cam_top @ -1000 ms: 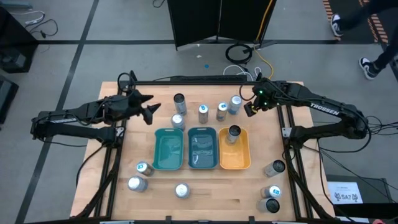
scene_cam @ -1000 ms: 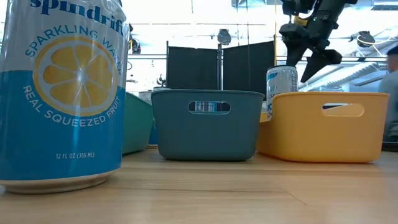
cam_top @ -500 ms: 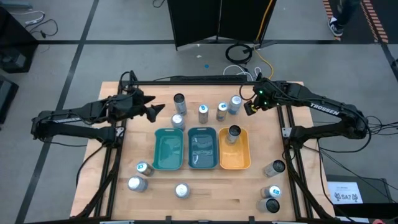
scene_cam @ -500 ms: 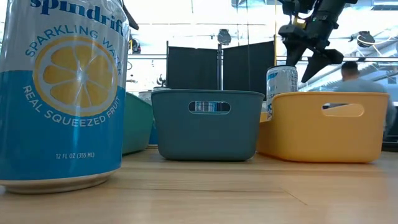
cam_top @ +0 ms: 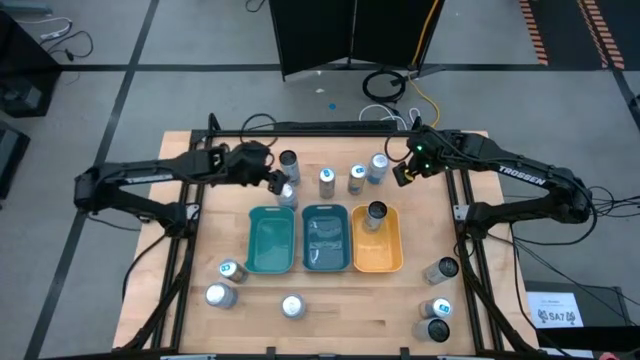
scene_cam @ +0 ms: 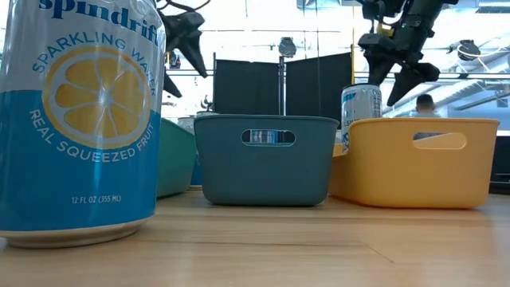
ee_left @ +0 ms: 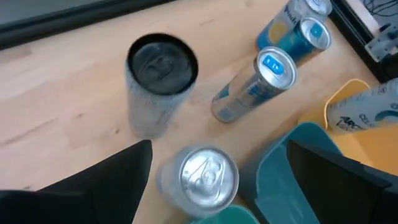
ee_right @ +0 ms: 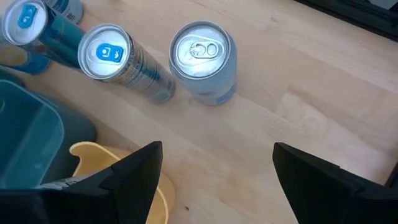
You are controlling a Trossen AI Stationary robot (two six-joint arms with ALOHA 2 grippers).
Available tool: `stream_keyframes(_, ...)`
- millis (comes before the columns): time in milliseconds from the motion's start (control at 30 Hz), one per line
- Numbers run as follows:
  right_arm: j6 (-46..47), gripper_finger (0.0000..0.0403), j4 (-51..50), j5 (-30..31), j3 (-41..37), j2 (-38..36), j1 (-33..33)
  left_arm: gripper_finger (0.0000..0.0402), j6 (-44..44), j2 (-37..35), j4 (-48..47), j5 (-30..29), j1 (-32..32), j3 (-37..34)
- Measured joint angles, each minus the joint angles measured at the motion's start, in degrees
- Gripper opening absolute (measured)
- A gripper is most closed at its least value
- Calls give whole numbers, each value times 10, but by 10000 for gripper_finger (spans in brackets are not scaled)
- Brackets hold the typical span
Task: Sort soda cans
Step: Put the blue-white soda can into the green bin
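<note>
- Wooden table [cam_top: 320, 305] fills the middle of the high frame, with green, teal and orange trays [cam_top: 378, 262] side by side at its centre; soda cans [cam_top: 328, 180] stand in a row just above them, others sit at the lower left and lower right.
- Left gripper [cam_top: 275, 180], jaws spread wide and holding nothing, hangs over the row's left end, a silver-topped can [ee_left: 203, 177] between its fingers.
- Risk: a dark-topped can [ee_left: 158, 84] stands just beside; an off-centre descent could clip or topple it.
- Right gripper [cam_top: 402, 172], open and empty, waits at the row's right end; drifting inward could nudge its nearest can [ee_right: 202, 59].
</note>
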Motion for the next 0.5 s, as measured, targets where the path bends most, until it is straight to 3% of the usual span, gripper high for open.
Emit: stream_keyframes(500,-38,299,-23,0,0,0,0,382,-45,121,-64,27,-8,39)
